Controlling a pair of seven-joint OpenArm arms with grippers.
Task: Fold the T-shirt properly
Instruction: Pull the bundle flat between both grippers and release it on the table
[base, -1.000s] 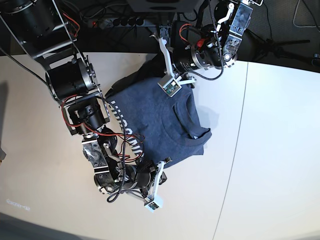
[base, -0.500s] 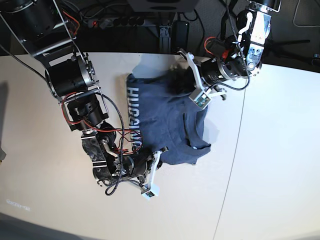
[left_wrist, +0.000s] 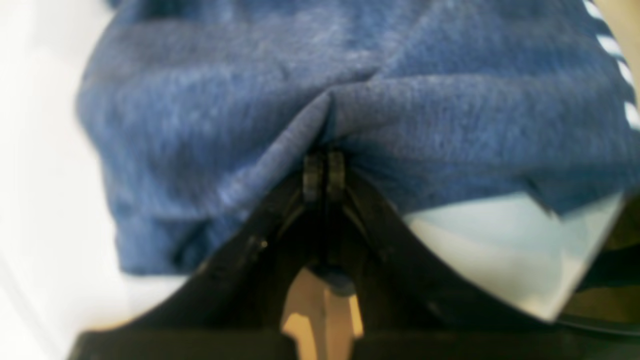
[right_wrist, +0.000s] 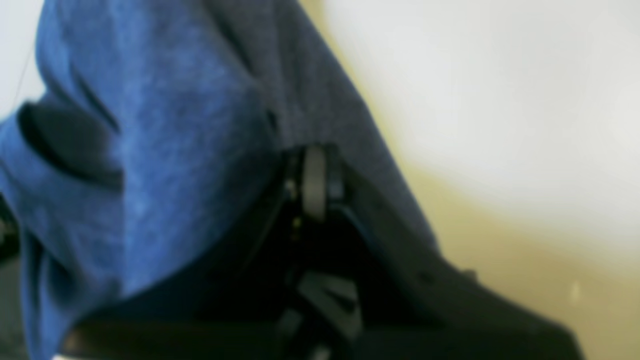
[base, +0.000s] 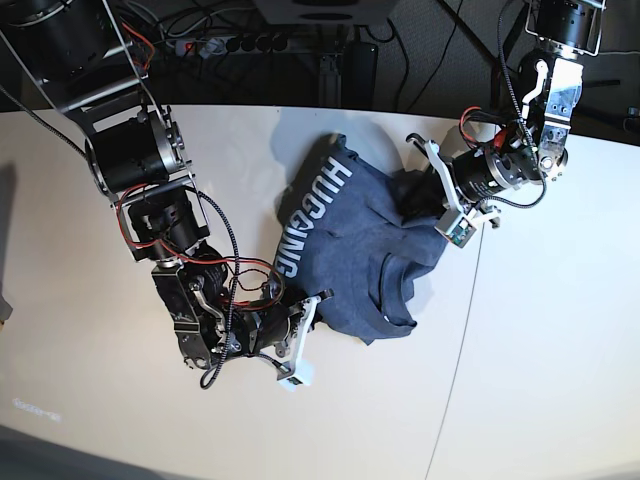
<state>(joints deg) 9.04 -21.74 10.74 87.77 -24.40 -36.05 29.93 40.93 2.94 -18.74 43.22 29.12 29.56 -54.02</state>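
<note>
In the left wrist view, the heathered blue-grey cotton T-shirt (left_wrist: 350, 100) fills the upper frame as blurred, bunched fabric, with a row of white marks along its right edge. The cloth gathers into a crease directly above the left gripper (left_wrist: 324, 172), whose two black fingertips are pressed together with a fold of the fabric pinched between them. A pale white table surface (left_wrist: 35, 150) shows to the left of the garment and below its hanging hem at the right. In the right wrist view, the T-shirt (right_wrist: 150, 150) drapes down the left half of the frame in soft folds, brighter blue at the left and shaded grey toward the centre. The right gripper (right_wrist: 315, 182) sits at the fabric's lower edge, its jaws closed tight on a gathered edge of the cloth; the focus is too soft to show more detail. In the base view, the T-shirt (base: 350, 240) is held up between the two grippers over the middle of the white table (base: 560, 350), with white block lettering reading "HUGGING" running along its left border and a rounded neckline toward its lower right. The left gripper (base: 425, 210) grips the garment's upper right portion. The right gripper (base: 275, 300) holds the garment's lower left edge, just beside the end of the lettering.
</note>
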